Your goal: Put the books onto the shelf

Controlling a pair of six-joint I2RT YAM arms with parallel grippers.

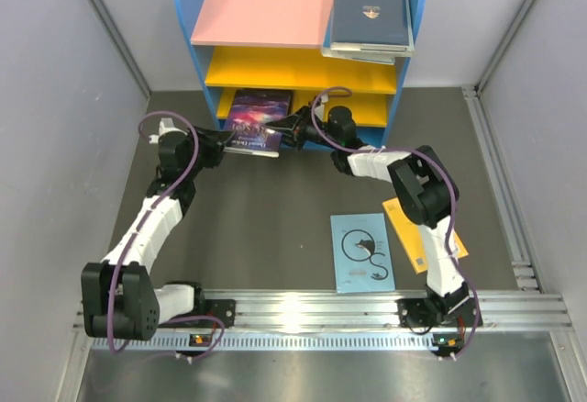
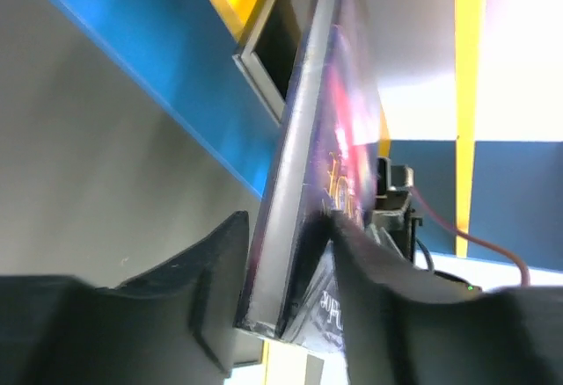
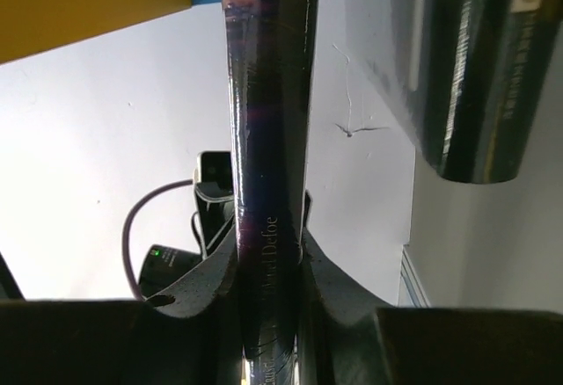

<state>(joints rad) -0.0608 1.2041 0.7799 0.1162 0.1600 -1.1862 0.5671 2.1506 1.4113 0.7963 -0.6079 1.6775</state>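
Observation:
The purple galaxy book [image 1: 258, 117] hangs level in front of the shelf's [image 1: 186, 7] lowest yellow board, far edge toward the opening, with a gripper at each near corner. My left gripper [image 1: 229, 139] is closing on its left corner; in the left wrist view the page edge [image 2: 290, 227] sits between the fingers of the left gripper [image 2: 286, 220]. My right gripper [image 1: 281, 131] is shut on the spine [image 3: 264, 95], which the right gripper [image 3: 268, 237] clamps on both sides. A dark navy book [image 1: 370, 9] tops a small stack on the pink board.
A light blue book with a black swirl [image 1: 362, 251] lies flat on the dark table, near the right arm. A yellow-orange book [image 1: 402, 228] lies partly under that arm. A dark book's spine [image 3: 475, 69] shows beside the held book in the right wrist view.

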